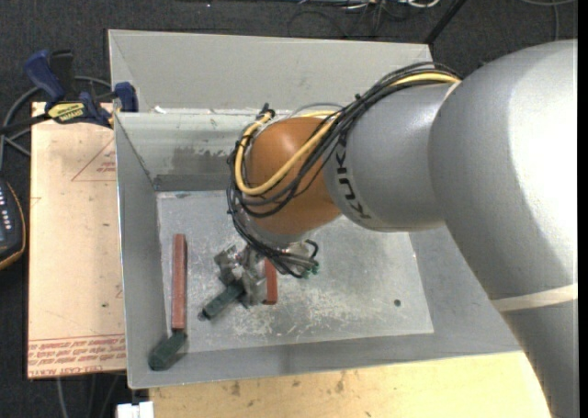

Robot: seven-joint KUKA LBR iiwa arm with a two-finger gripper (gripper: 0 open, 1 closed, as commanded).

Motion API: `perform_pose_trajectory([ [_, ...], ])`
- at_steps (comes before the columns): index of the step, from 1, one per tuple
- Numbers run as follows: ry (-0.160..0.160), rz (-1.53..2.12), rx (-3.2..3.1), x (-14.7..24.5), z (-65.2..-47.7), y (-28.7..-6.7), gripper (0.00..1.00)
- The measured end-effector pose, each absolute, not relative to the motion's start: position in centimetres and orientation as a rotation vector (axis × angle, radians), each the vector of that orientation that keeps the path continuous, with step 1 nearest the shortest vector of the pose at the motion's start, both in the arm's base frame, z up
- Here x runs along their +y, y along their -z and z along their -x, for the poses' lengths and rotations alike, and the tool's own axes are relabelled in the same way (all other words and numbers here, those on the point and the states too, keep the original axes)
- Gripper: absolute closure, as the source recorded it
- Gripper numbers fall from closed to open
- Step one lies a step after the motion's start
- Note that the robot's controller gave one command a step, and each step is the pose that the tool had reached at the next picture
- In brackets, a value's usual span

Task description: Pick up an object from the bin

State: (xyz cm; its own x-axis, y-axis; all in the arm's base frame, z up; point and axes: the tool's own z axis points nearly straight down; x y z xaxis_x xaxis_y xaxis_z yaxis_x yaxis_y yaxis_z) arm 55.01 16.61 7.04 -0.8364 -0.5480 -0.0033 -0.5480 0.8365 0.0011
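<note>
1. Gripper low at the middle of the bin floor; grip state impossible to tell.
2. Just beside it: 1 dark green bar, lower left, perhaps touching; 1 short red-brown piece, right.
3. Along left wall: 1 red-brown stick.

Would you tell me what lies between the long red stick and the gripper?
Camera view: mostly bare bin floor between the red stick and the gripper; a dark green bar slants into the gap's lower part.
</note>
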Motion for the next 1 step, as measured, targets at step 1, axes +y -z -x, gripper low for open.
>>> perform_pose_trajectory([
  [1, -0.002, 0.938, 2.988, 17.61, -53.35, -20.62, 1.0],
])
